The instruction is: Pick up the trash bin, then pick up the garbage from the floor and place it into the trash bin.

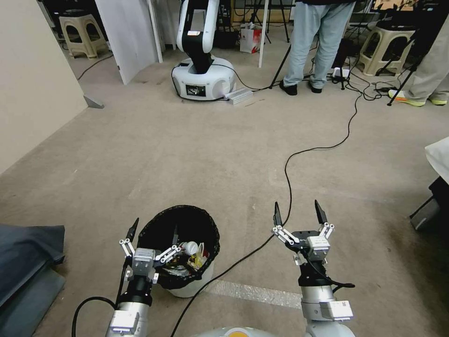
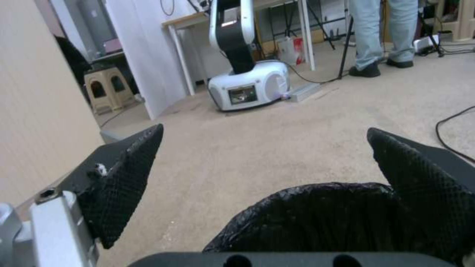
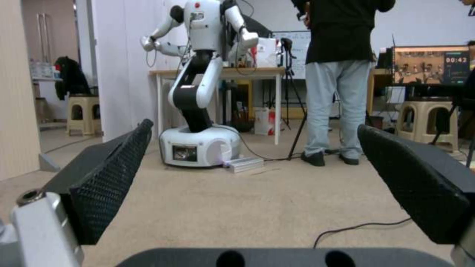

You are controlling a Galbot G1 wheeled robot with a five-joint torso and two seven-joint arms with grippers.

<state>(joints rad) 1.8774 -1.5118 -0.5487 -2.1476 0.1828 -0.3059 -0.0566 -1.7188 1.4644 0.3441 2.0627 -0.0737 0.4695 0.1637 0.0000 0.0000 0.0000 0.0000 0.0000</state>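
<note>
Head view: nearest us, our left gripper (image 1: 153,238) hovers above the trash bin (image 1: 187,262) rim, spread wide, no finger inside. Light bucket, slippery liner: we'd pinch the rim. Right gripper (image 1: 299,213), spread, empty, beside the bin. Left wrist: liner between fingers. Right wrist: bare carpet (image 3: 257,207).

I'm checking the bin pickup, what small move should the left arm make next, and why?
Probably lower the left gripper to the trash bin rim. Its jaws stand open above the rim, neither one inside, so nothing is clamped yet. The right gripper hovers open over bare carpet.
</note>
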